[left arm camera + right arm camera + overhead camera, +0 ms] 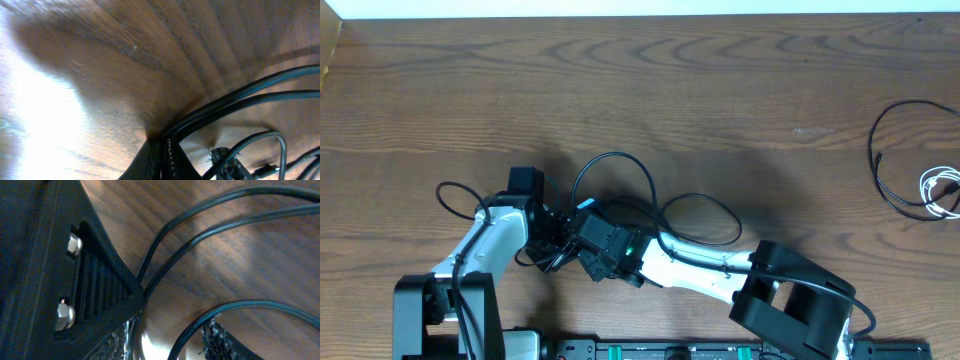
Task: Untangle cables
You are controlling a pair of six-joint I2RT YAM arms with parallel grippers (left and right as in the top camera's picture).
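Overhead shows the tangled black cable (616, 154) near the worktop's (720, 80) front edge, left of the middle, with its loops spread around both arms. Well apart from it, at the right edge, a loose black cable (873, 135) and a small white cable (942, 188) lie together.

Your left jaws are closed tight on black strands (250, 90), which fan out from the tips in the left wrist view. Your right jaws stand part-way apart. One strand (240, 303) curves through the gap, and nothing looks gripped.

Expect this cord to be light, limp and smooth-skinned. It will probably slide through a loose pinch, and it will drag its neighbouring loops along if you pull fast. I would take hold on a plain run just beside a crossing rather than at a plug end. Pinch it square across the pads, then draw the loop out slowly.
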